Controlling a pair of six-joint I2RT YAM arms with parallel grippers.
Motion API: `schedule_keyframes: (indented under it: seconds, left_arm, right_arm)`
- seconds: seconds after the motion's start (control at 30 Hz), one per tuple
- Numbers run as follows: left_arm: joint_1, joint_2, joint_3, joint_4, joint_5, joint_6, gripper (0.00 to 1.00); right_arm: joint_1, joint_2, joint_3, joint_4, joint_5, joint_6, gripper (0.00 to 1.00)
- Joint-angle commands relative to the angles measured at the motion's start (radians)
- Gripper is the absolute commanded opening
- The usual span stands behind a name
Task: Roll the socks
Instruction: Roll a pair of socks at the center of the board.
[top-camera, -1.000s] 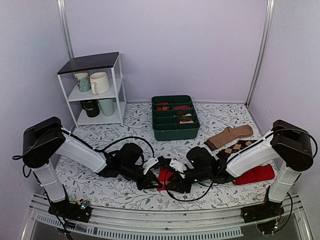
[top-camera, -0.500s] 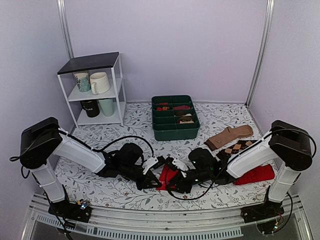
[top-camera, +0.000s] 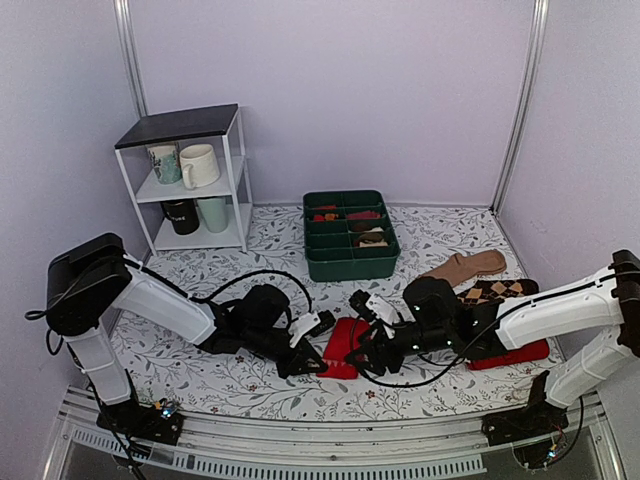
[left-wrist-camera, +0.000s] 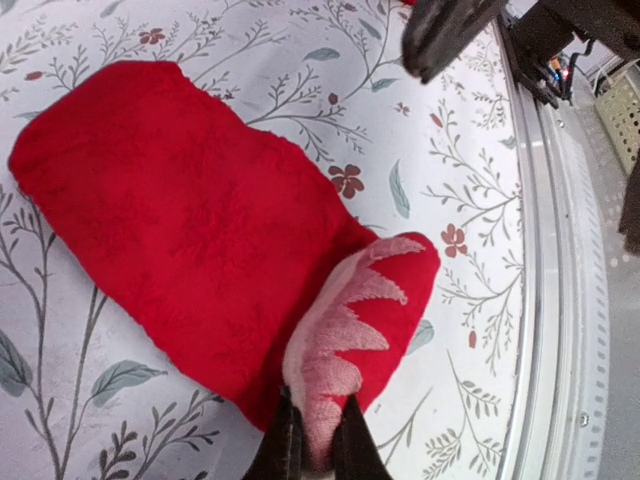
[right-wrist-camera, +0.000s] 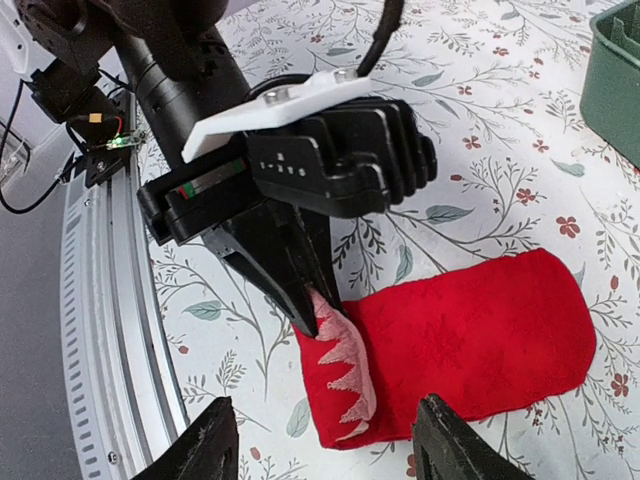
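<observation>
**Task item.** The red socks (top-camera: 345, 345) lie flat on the floral tablecloth (top-camera: 250, 385) at the lower centre of the overhead view, between the two grippers. In the left wrist view they run from the upper left of the frame down to the bottom centre. There the pale beige end, with its dark-red zigzag edge, is folded back over the red cloth.

**Left gripper.** The left gripper (left-wrist-camera: 315, 450) is closed on that folded end. Its two dark fingers (left-wrist-camera: 285, 445) pinch the beige cloth at the bottom edge of the frame. The right wrist view confirms the grip at the upper left corner of the socks.

**Right gripper.** The right gripper (right-wrist-camera: 330, 445) has its jaws standing well apart, one at the lower left and one at the lower right of its own view. Nothing is held between them. It sits over the folded edge; it is clear of the cloth.

**Other items.**
- A green tray (top-camera: 350, 265) stands at the centre of the overhead view, well apart from the socks.
- A white shelf (top-camera: 180, 125) with mugs (top-camera: 198, 165) stands at the upper left.
- A brown sock (top-camera: 465, 268) and an argyle sock (top-camera: 498, 290) lie at the right.
- A further red sock bundle (top-camera: 515, 352) lies beside the right arm.
</observation>
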Motion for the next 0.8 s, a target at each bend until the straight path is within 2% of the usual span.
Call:
schedule_keyframes:
  seconds: [0.0,0.1,0.17,0.3,0.57,0.67,0.77]
  left_arm:
    - [-0.002,0.04,-0.036,-0.108,-0.043,0.022,0.0]
    - [-0.001,0.036,-0.037,-0.108,-0.042,0.027,0.0]
    - [-0.001,0.037,-0.04,-0.108,-0.043,0.028,0.0]
    - [-0.002,0.039,-0.039,-0.113,-0.041,0.032,0.0]
    - [-0.002,0.039,-0.035,-0.113,-0.052,0.036,0.0]
    - [-0.002,0.028,-0.035,-0.112,-0.06,0.039,0.0]
    - [-0.001,0.014,-0.031,-0.124,-0.073,0.048,0.0]
  right_arm:
    - [0.026,-0.011,-0.007,-0.059,-0.017,-0.052,0.59]
    - [0.005,0.018,-0.017,-0.034,0.104,0.048,0.61]
    - [-0.025,0.05,0.013,-0.089,0.214,0.153,0.61]
    - [-0.054,0.14,0.115,-0.184,0.304,0.201,0.65]
    - [-0.124,0.319,0.254,-0.237,0.303,0.21,0.67]
    - [-0.124,0.364,0.283,-0.276,0.294,0.214,0.63]
    - [-0.124,0.383,0.279,-0.28,0.269,0.228,0.56]
